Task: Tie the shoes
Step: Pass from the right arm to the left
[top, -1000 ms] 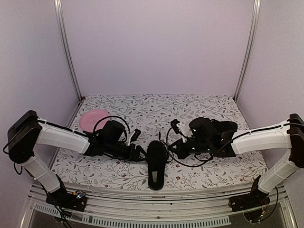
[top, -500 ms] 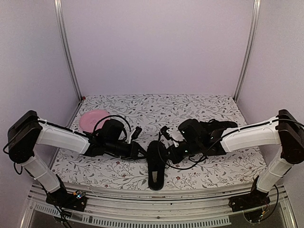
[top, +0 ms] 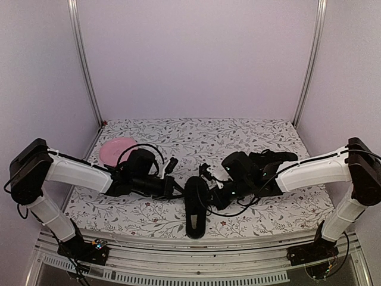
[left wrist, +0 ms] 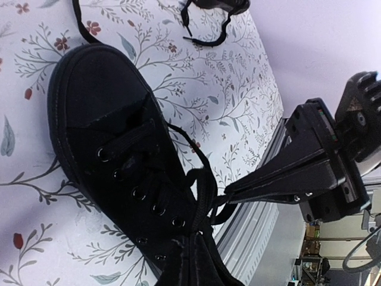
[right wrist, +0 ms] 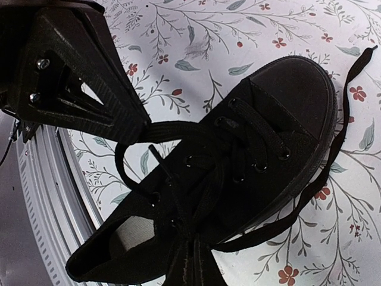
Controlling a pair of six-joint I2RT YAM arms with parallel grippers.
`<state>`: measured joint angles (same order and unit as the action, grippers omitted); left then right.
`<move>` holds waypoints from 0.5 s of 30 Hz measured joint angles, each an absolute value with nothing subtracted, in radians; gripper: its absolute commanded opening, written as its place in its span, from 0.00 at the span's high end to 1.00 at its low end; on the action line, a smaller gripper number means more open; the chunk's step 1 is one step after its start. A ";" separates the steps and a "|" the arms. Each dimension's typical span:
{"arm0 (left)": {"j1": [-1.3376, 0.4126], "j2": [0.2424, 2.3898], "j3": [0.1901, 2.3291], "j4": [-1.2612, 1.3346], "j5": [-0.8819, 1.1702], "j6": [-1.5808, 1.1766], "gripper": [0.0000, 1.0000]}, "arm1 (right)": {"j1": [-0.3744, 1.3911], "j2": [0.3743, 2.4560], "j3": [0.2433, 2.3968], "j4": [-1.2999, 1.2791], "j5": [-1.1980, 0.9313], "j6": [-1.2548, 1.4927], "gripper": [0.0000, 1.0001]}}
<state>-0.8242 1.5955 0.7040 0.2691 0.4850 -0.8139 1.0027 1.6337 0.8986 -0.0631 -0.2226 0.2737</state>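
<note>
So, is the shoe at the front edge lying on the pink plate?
No: the shoe lies on the flowered table, with the pink plate apart at the left.

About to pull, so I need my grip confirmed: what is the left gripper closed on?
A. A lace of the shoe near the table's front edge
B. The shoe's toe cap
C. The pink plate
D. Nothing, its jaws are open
A: in the left wrist view the left gripper is shut, its tips pinching a lace beside the top eyelets of the shoe.
</note>
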 measured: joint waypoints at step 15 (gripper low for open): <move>-0.845 1.596 0.677 0.325 0.474 -0.809 1.00 | 1.008 1.702 0.926 -0.098 -0.223 0.289 0.98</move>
<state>-0.8452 1.5955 0.6765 0.3248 0.4740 -0.8089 1.0080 1.7020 0.9260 -0.0978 -0.2234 0.2886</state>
